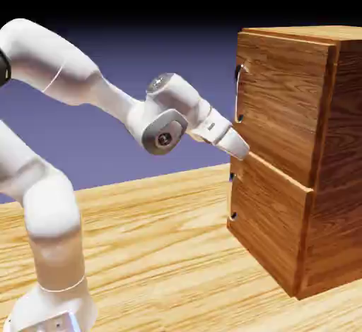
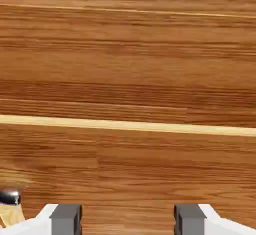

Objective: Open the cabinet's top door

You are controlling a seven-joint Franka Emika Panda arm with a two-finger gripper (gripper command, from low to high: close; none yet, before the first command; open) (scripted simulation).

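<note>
You have the cabinet [image 1: 297, 154] standing at the right of the exterior view, on the wooden table [image 1: 155, 232], a tall wood-grain box with 2 stacked front panels. The top door [image 1: 279, 104] is the upper panel, and it looks flush and shut. The lower panel [image 1: 269, 228] sits under it, with a narrow seam between the 2.

Your white arm [image 1: 71, 76] reaches across to the cabinet front, and the gripper [image 1: 239, 147] sits low — right at that seam, well below the middle of the door's handle [image 1: 240, 94]. This thin curved metal bar runs down the door's far edge. In the hand view the wood fills nearly everything; a pale line crosses it, probably the seam, though I can't say for sure.

The 2 grey fingertips [image 2: 66, 218] stand wide apart with nothing between them, so the tool is open and empty.

What could go wrong from here, as I judge it:
- Closing now would catch only flat wood, since the handle is not between the fingers.
- Pushing further forward risks jamming the tips against the panel.
- A small metal piece [image 2: 10, 197] shows at the hand view's lower left — it may belong to the lower panel's handle, and grabbing that would open the wrong door.
</note>
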